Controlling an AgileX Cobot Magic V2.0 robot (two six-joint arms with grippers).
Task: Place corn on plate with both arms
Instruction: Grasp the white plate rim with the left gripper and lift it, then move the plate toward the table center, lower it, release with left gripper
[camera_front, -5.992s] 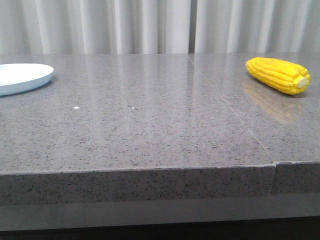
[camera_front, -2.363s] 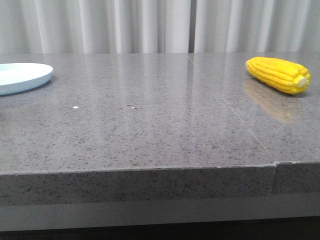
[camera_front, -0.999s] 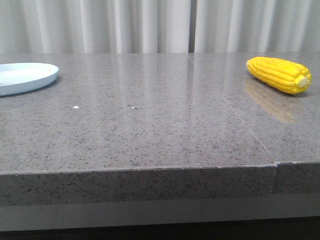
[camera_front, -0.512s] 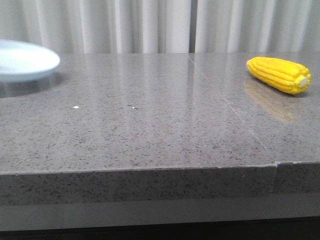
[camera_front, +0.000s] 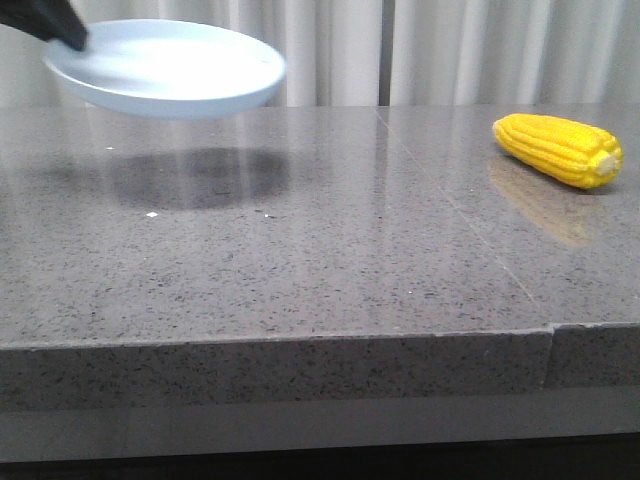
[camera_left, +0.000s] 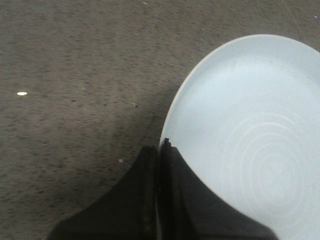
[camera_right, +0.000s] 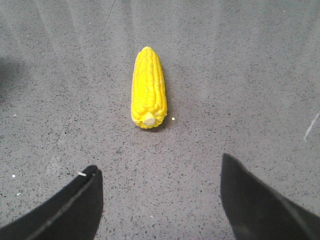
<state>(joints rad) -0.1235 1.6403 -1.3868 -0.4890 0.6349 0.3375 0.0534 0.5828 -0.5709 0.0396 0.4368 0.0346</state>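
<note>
The pale blue-white plate (camera_front: 170, 68) hangs in the air above the left part of the table, and its shadow lies on the table below it. My left gripper (camera_front: 55, 30) is shut on its left rim; in the left wrist view the black jaws (camera_left: 161, 150) pinch the plate's edge (camera_left: 250, 130). The yellow corn (camera_front: 557, 150) lies on the table at the far right, pale stub toward the front right. In the right wrist view the corn (camera_right: 148, 87) lies ahead of my open, empty right gripper (camera_right: 160, 172), stub end toward it, apart from the fingers.
The grey speckled stone table (camera_front: 320, 260) has a seam running from the back middle to the front right. White curtains (camera_front: 400, 50) hang behind. The table's front edge is near the camera.
The plate has been lifted off the table at the far left and carried up and to the right, held by my left gripper. The corn has not moved.
</note>
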